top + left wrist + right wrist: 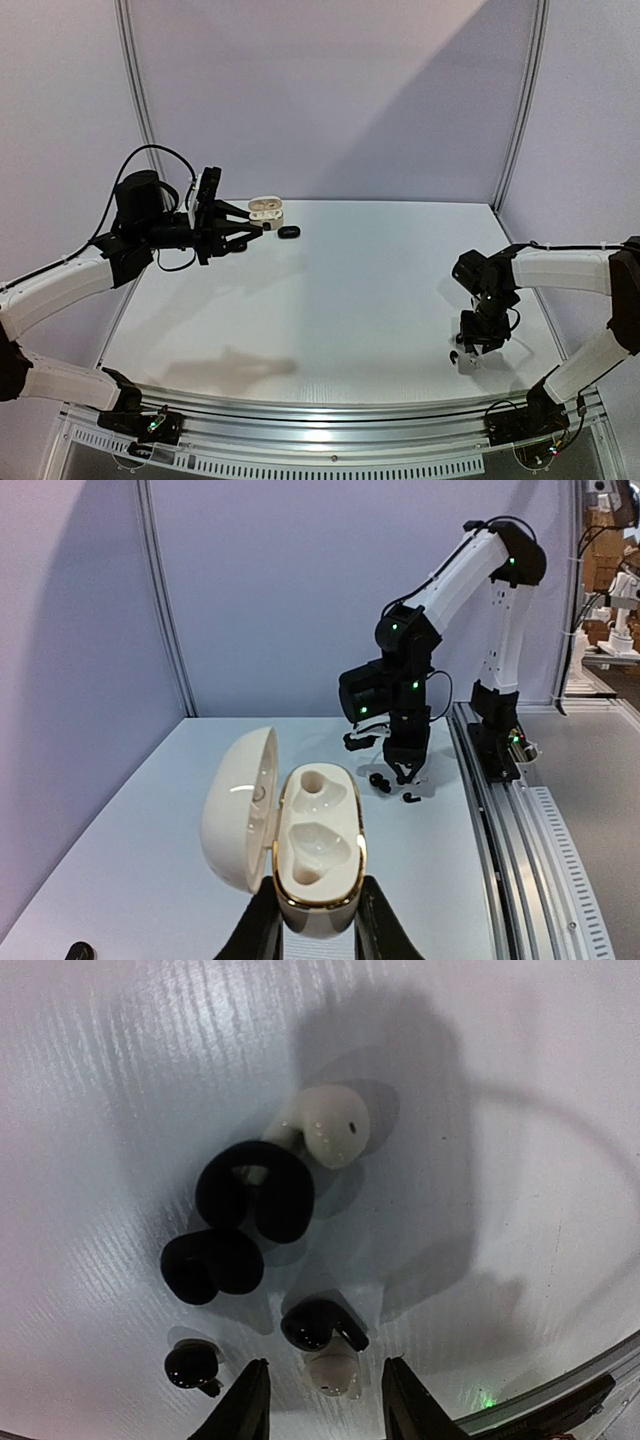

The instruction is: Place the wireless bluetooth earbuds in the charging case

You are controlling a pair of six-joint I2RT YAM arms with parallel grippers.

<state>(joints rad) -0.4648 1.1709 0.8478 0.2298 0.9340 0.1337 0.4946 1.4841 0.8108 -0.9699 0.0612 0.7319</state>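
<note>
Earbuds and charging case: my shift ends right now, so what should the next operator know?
Left gripper: shut on the charging case, lid open, both wells empty.
Right gripper: jaws open, low over the earbuds at the near right of the table, astride a small whitish earbud and not gripping it.
Earbuds: all loose in one cluster, mostly black, plus a larger whitish earbud.
Done: case open and held.
Left: pick the earbuds and seat them in the case.
</note>
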